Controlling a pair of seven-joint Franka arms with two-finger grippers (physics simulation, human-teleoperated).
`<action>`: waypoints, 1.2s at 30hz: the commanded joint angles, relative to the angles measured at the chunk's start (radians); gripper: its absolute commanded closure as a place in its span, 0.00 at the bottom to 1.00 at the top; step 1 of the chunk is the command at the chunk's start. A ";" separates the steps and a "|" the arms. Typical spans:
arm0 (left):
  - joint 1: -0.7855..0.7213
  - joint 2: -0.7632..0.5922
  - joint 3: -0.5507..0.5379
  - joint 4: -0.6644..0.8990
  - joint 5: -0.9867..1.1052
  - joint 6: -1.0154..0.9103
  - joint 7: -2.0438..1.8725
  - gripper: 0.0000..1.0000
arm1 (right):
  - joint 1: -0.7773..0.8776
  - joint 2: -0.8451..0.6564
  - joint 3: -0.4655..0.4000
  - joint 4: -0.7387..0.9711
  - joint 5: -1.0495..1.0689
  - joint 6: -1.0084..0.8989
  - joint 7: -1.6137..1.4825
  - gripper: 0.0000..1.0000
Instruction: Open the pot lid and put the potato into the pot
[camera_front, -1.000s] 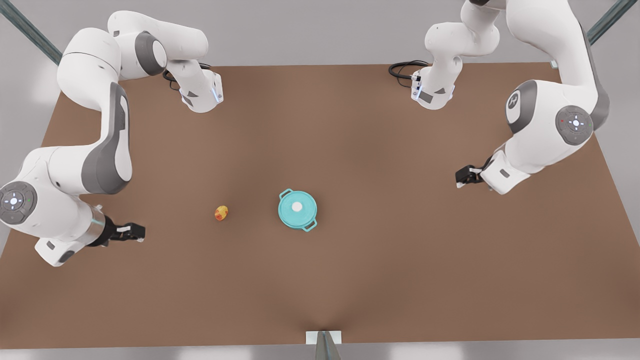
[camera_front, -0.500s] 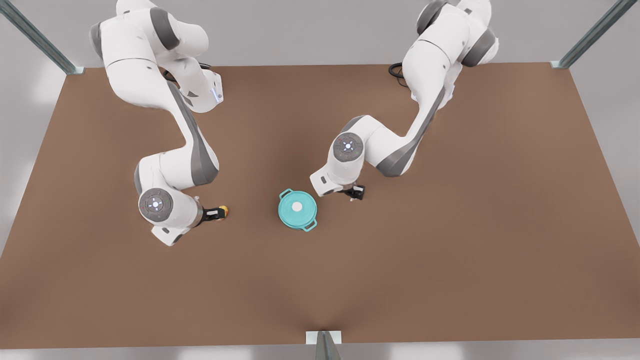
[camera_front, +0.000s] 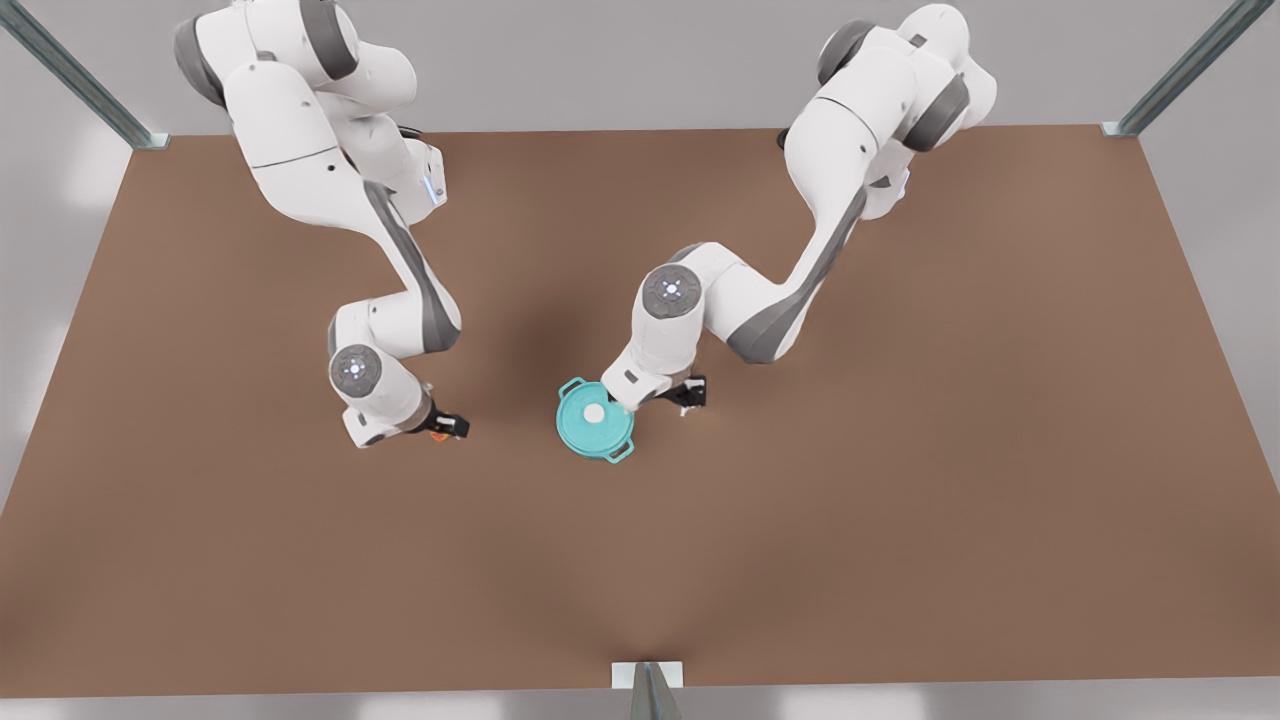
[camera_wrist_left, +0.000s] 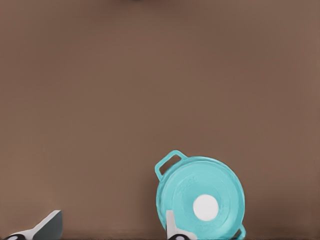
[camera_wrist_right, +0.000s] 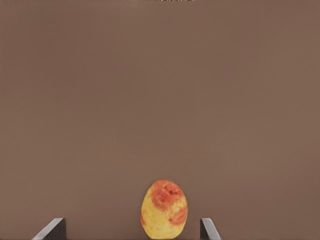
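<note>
Front view: the lid (camera_front: 594, 418) sits closed on the pot (camera_front: 597, 446) at mid-table (camera_front: 900, 480), and the left gripper (camera_front: 688, 397) hangs just beside it on the front view's right, fingers apart. Right gripper (camera_front: 441, 425) is down over the potato (camera_wrist_right: 164, 209), on the pot's other side. Its fingers (camera_wrist_right: 52, 229) are spread, the potato between them, untouched.

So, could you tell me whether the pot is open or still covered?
Covered. The pot lid sits flat on the pot, white knob centred, in the front and left wrist views; neither handle is tilted.
</note>
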 joint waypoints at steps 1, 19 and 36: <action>-0.039 0.010 -0.002 0.008 0.009 0.046 -0.319 0.00 | 0.001 0.014 -0.001 -0.009 0.007 0.215 0.230 0.00; -0.168 0.289 0.081 0.167 0.078 0.253 -0.494 0.00 | 0.049 0.043 -0.045 -0.111 -0.075 0.159 0.229 0.00; -0.204 0.312 0.078 0.150 0.155 0.199 -0.481 0.60 | 0.050 0.076 -0.054 -0.107 -0.110 0.154 0.234 0.08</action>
